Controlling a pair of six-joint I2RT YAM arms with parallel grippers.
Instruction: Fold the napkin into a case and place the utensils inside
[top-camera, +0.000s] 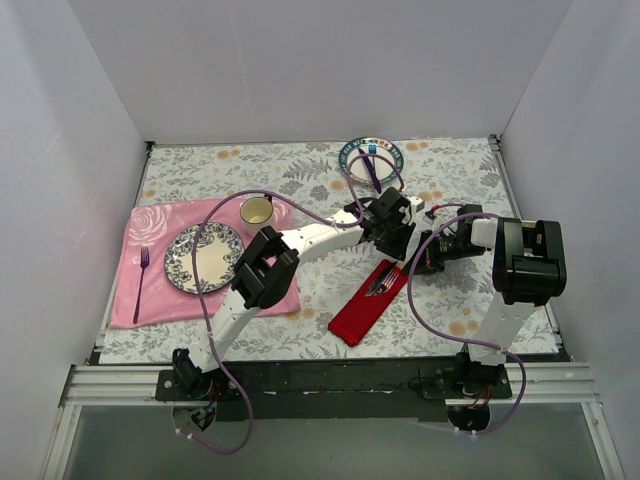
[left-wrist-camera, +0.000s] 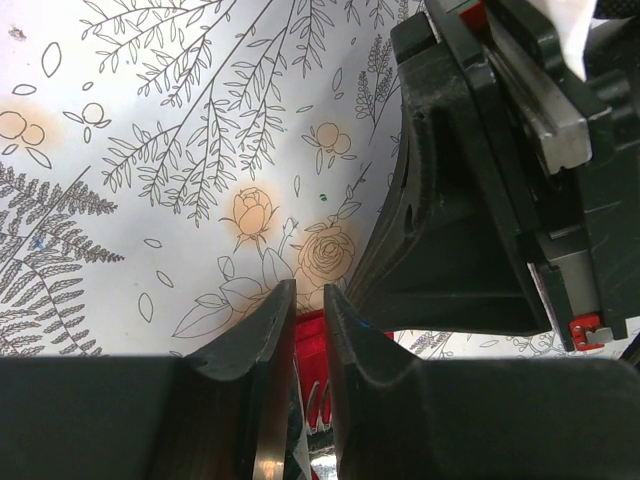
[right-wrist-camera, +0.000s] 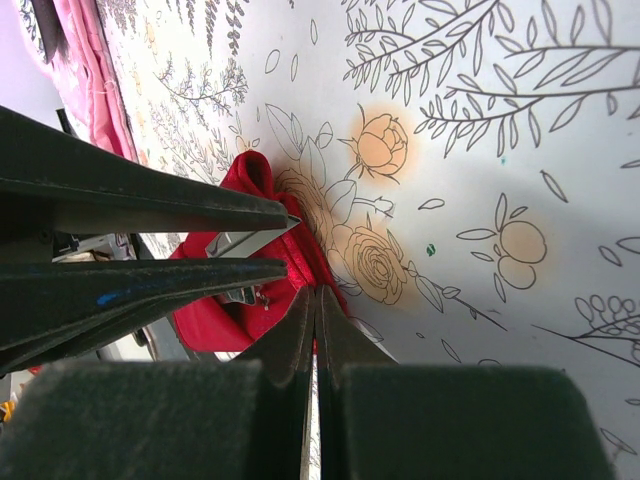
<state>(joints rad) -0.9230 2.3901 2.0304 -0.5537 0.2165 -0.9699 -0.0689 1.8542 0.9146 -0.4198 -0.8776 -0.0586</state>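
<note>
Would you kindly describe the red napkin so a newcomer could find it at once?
On the floral tablecloth, look right of the pink placemat, toward the near edge. The napkin lies there folded into a long slanted strip, silver utensils at its far end. It is the only plain bright red thing there.

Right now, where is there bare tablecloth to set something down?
Far left, between the pink rose-patterned placemat and the back wall; far right, beside the small patterned round plate. Crowded mid-table: left gripper and right gripper meet at the far end of the folded red cloth napkin.
</note>
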